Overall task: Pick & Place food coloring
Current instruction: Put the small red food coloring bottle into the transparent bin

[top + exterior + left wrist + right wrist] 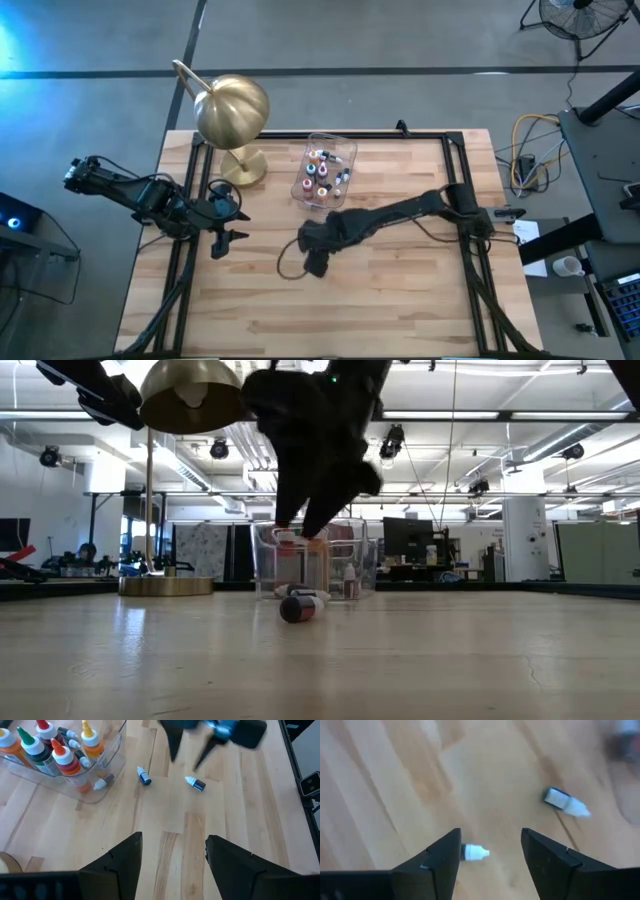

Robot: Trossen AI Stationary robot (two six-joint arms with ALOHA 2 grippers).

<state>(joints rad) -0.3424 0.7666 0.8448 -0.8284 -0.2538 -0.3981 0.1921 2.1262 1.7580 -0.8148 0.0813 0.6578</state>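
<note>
Blue-bodied, white-capped: two tiny loose bottles lie flat on the wood.

High view: right gripper reaches toward table centre, just short of the clear tub w/ upright coloured-cap bottles. Left gripper waits near table's left edge, fingers apart.

Left wrist view: both bottles under the right gripper's spread fingers.

Right wrist view: one bottle between the released fingers, other just beyond.

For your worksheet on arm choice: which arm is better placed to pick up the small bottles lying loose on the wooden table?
Right: its open hand hovers over a white-capped bottle.
</note>
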